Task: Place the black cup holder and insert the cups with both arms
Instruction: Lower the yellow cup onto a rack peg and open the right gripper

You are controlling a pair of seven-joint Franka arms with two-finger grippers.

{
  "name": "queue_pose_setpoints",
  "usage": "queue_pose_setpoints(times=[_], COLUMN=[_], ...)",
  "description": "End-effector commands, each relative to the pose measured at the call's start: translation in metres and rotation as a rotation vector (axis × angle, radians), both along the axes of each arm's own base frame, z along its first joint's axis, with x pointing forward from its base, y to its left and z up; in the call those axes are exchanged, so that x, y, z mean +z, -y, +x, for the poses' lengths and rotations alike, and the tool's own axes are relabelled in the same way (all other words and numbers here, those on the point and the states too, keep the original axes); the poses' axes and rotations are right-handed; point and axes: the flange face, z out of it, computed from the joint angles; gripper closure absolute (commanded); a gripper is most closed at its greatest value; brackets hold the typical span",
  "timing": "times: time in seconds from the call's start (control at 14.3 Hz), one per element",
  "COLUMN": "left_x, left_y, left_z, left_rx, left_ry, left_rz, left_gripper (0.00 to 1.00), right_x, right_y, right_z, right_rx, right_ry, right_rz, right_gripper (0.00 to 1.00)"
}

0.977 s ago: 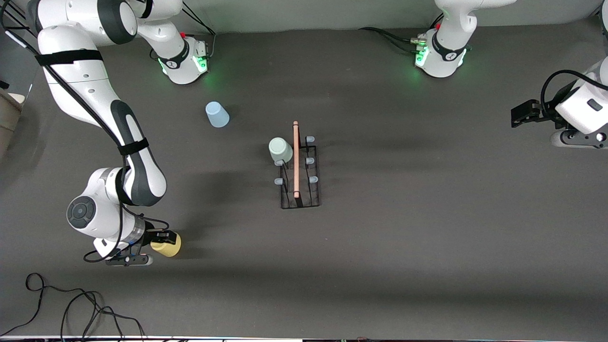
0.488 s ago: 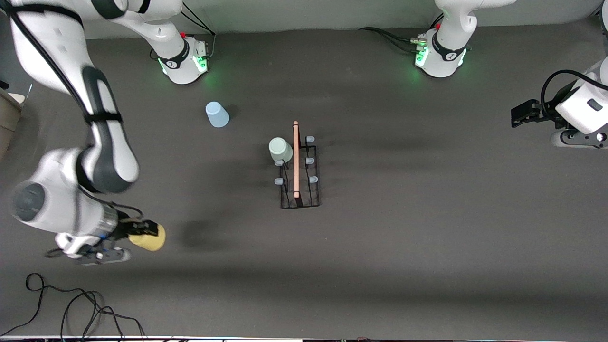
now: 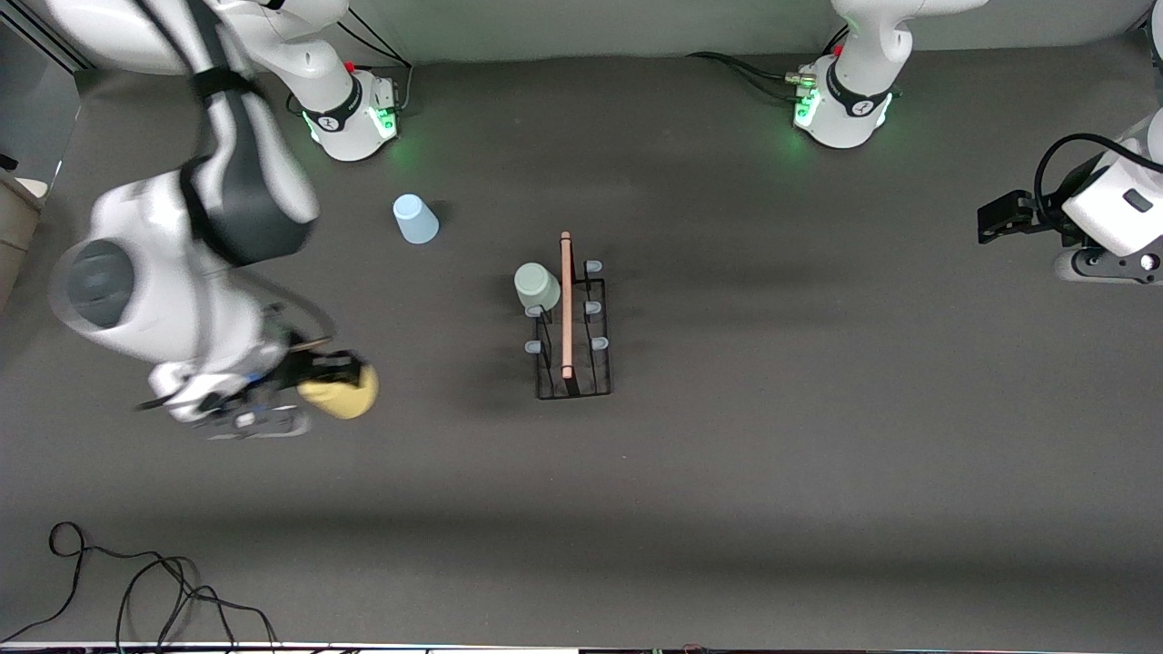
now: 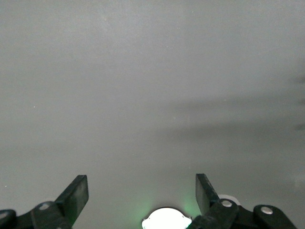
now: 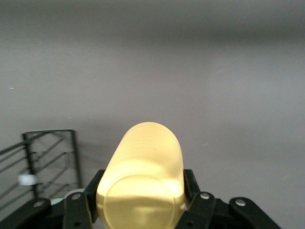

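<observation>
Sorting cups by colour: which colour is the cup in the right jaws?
Yellow cup; the right wrist view shows it best.

table: dark grey mat (image 3: 818,500), spread under the right gripper (image 3: 332,380)
cable: loose black loops (image 3: 136,581) on the mat at the edge nearest the front camera, well apart from that gripper
wall: pale grey strip (image 3: 591,23) along the bases' side

White arms (image 3: 182,272), black bands, green base lights (image 3: 803,111).
</observation>
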Motion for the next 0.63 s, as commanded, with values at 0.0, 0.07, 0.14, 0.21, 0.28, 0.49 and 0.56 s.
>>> queue_pose_setpoints(times=[0.0, 0.07, 0.14, 0.21, 0.28, 0.49, 0.56], left_x=[0.005, 0.005, 0.005, 0.005, 0.005, 0.005, 0.005], left_y=[-0.001, -0.001, -0.001, -0.001, -0.001, -0.001, -0.001], left_z=[-0.001, -0.001, -0.001, -0.001, -0.001, -0.001, -0.001], left_rx=[-0.007, -0.007, -0.007, -0.007, -0.007, -0.007, -0.007], left_ry=[-0.006, -0.006, -0.006, -0.006, -0.006, -0.006, -0.006], left_rz=[-0.009, -0.009, -0.009, -0.009, -0.009, -0.009, -0.009], left_gripper=[0.0, 0.0, 0.0, 0.0, 0.0, 0.0, 0.0], right_x=[0.004, 0.004, -0.001, -0.004, -0.007, -0.025, -0.037], right_y=[-0.087, -0.119, -0.148, -0.168, -0.175, -0.193, -0.195], right_z=[-0.031, -0.045, -0.058, -0.066, -0.066, -0.063, -0.06], right_rx=[-0.113, -0.156, -0.179, -0.193, -0.221, -0.239, -0.245], right_ry=[-0.006, -0.003, -0.005, -0.005, -0.006, 0.025, 0.027], right_rz=[-0.024, -0.023, -0.028, -0.028, -0.028, -0.006, -0.008], right_gripper=[0.65, 0.64, 0.64, 0.64, 0.64, 0.64, 0.64])
